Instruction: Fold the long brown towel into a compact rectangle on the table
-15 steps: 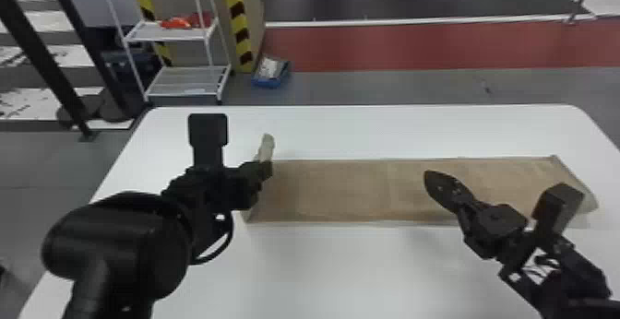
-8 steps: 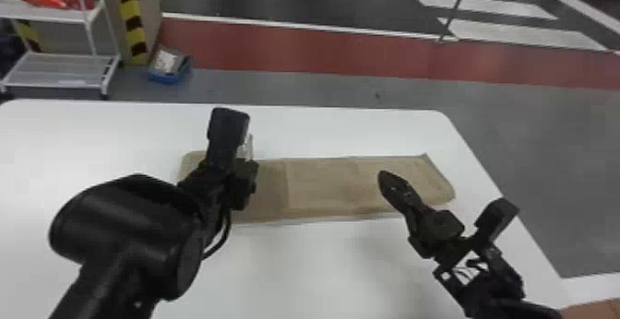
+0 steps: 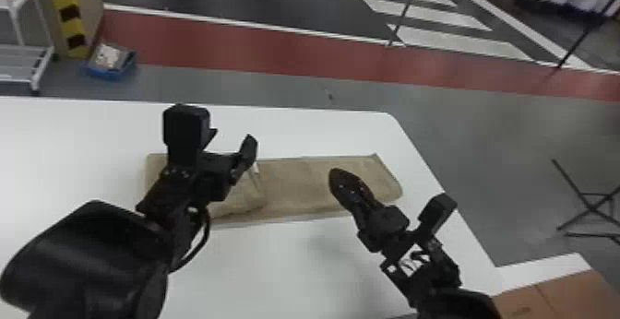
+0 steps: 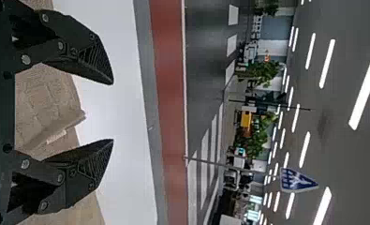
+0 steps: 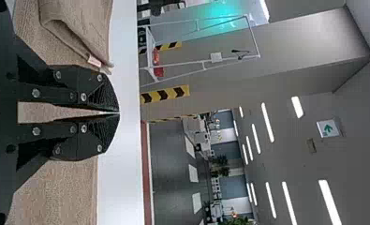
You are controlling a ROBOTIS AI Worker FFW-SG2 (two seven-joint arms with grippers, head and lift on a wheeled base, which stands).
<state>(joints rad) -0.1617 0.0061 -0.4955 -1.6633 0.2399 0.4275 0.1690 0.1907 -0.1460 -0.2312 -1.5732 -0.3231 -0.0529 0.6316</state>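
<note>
In the head view the brown towel (image 3: 304,184) lies lengthwise across the white table, its left portion folded over so that a raised edge with a white tag stands mid-towel. My left gripper (image 3: 242,161) is above that folded part; in the left wrist view the left gripper (image 4: 110,111) is open, fingers wide apart, with the towel (image 4: 49,108) behind and below them and nothing held. Over the towel's right half, near its front edge, is my right gripper (image 3: 339,180). Seen from the right wrist, the right gripper (image 5: 118,113) is shut with fingertips touching, beside the folded towel layer (image 5: 79,28).
The white table (image 3: 277,267) extends around the towel, with its right edge beyond the right arm. A cardboard box (image 3: 553,295) sits at the lower right. On the floor behind stand a blue bin (image 3: 110,71) and a white shelf rack (image 3: 25,55).
The head view has turned to the right. My left gripper has moved rightward along the towel, opened and let go of the end, which now lies folded over. The right arm looks little changed.
</note>
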